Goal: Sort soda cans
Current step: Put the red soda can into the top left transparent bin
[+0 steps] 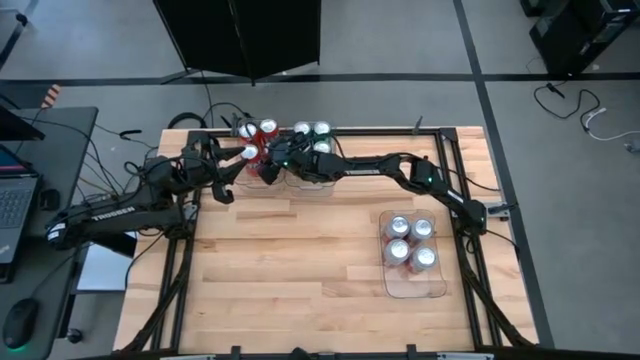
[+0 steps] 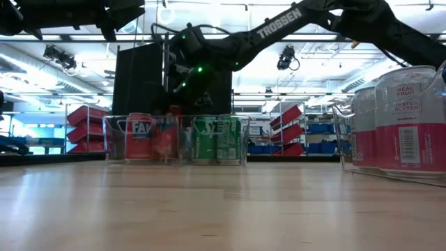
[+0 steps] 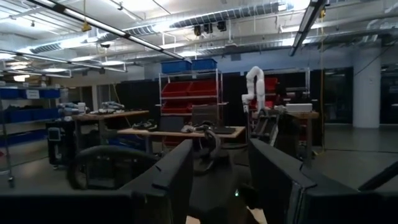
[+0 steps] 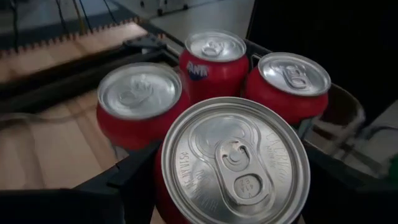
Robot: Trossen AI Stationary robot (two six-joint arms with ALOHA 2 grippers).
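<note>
Three red soda cans (image 4: pixel 211 59) stand in a clear tray (image 1: pixel 262 150) at the table's far edge. A fourth red can (image 4: pixel 233 162) sits between my right gripper's (image 4: pixel 233 186) fingers, right over that tray (image 2: pixel 143 137). My right arm reaches there from the table's right side (image 1: pixel 275 165). Green cans (image 1: pixel 322 130) fill the tray beside it (image 2: pixel 216 139). Silver-white cans (image 1: pixel 410 243) stand in a tray near the right edge. My left gripper (image 3: pixel 217 162) is open, pointing level at the room, and hovers left of the red tray (image 1: pixel 228 160). My right gripper has the fourth red can pinched by its side wall (image 4: pixel 163 186) just under the top rim, one finger (image 4: pixel 127 177) on each side. The fingers come from above, slanting down. The can is upright beside the other three; whether its base touches the tray floor is hidden.
The three clear trays take up the far middle and the right side of the wooden table (image 1: pixel 300 260). The silver-white cans loom large at the right of the low view (image 2: pixel 404 118). A laptop and cables lie off the table's left side (image 1: pixel 15 200).
</note>
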